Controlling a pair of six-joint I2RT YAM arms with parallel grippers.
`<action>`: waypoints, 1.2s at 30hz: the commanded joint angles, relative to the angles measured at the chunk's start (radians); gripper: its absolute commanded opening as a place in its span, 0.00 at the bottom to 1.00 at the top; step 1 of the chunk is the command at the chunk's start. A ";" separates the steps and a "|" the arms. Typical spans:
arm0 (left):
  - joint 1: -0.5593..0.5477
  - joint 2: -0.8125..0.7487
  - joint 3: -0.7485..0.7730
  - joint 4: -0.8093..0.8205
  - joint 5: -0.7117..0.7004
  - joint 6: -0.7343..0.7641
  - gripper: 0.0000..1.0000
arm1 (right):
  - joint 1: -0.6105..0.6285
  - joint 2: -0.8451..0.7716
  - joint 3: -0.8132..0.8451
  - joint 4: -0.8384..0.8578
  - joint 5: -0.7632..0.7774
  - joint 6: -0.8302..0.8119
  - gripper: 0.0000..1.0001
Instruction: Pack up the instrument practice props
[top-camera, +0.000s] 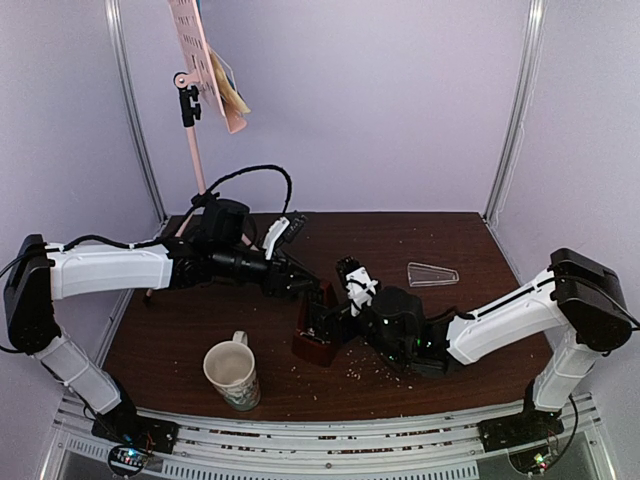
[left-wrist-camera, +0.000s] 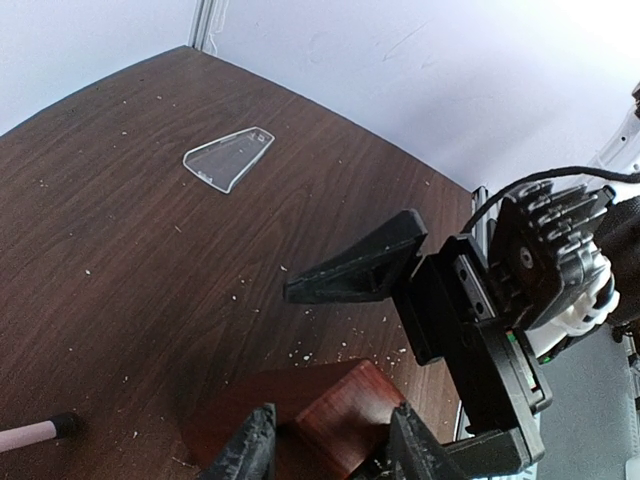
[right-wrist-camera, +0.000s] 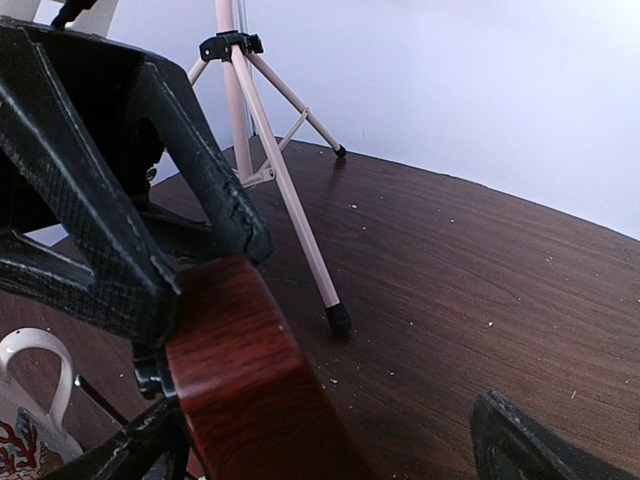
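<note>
Clearly the step in hand concerns the small dark red-brown wooden pyramid metronome (top-camera: 318, 338), which stands near the middle of the dark wood-grain table (top-camera: 450, 330), a little toward the near edge. The left gripper (left-wrist-camera: 330, 445) comes in from the left and straddles the metronome's upper part. Its two black fingers (left-wrist-camera: 245, 450) seem pressed against opposite sides, so I judge it to be gripping the block. The right gripper (right-wrist-camera: 330, 450) reaches in from the right with its fingers spread wide, the metronome's body between them but not clamped. One finger sits close to the wood and the other is well apart from it.

The clear plastic wedge cover (top-camera: 433, 273) lies flat on the table, toward the far right and well apart from the metronome. The pink tripod music stand with perforated desk (top-camera: 205, 50) is upright at the far left. The pale-yellow and blue music sheets (top-camera: 235, 95) are on its desk, so both look not yet packed. The cream patterned ceramic mug (top-camera: 232, 372) stands near the front left, apart from both grippers.

The next move probably calls for one gripper to hold the metronome steady. The right one would have to back off and fetch the cover from the far right, then line up its narrow end with the metronome's top.
</note>
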 joint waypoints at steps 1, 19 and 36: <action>0.001 -0.023 -0.007 0.029 -0.022 0.002 0.40 | 0.004 0.013 0.021 -0.008 0.025 0.017 1.00; 0.000 -0.043 -0.004 0.014 -0.059 0.007 0.41 | 0.004 -0.146 -0.126 0.043 0.016 0.046 1.00; 0.002 -0.050 -0.006 0.014 -0.066 0.011 0.45 | 0.000 -0.163 -0.018 -0.077 -0.175 -0.082 1.00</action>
